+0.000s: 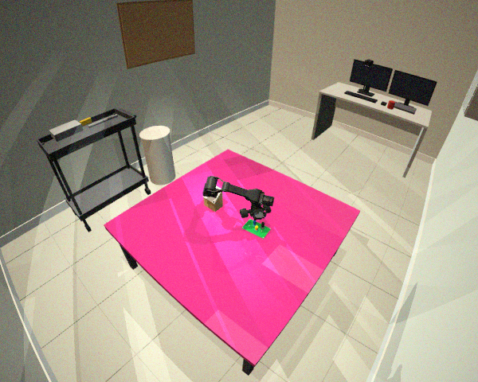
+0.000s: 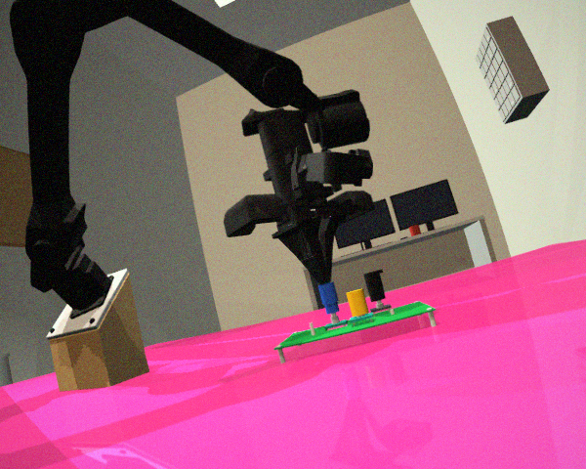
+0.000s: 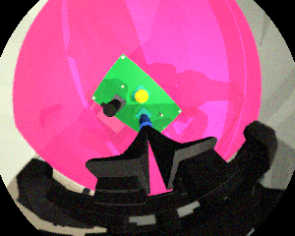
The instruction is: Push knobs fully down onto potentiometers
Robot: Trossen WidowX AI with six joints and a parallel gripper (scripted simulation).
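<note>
The green circuit board [image 1: 249, 231] [image 2: 409, 311] [image 3: 125, 69] stands on short legs. The blue knob [image 2: 327, 297] [image 3: 146, 120] stands upright with a bit of pale shaft showing under it. The black knob [image 2: 374, 286] [image 3: 110, 108] also stands raised, with shaft showing below. The yellow knob [image 2: 356, 303] [image 3: 142, 95] between them sits low against its base. My gripper [image 2: 325, 281] [image 3: 146, 128] is shut and holds nothing. Its fingertips are right at the top of the blue knob and appear to touch it; they hide part of it in the wrist view.
The pink table [image 1: 182, 255] [image 2: 435, 404] carries the board and the arm's wooden base block [image 1: 213, 203] [image 2: 124, 338]. The yellow and black knobs stand close beside the fingers. Thin pale pins [image 2: 312, 328] rise from the board. A cart, a white cylinder and a desk stand away from the table.
</note>
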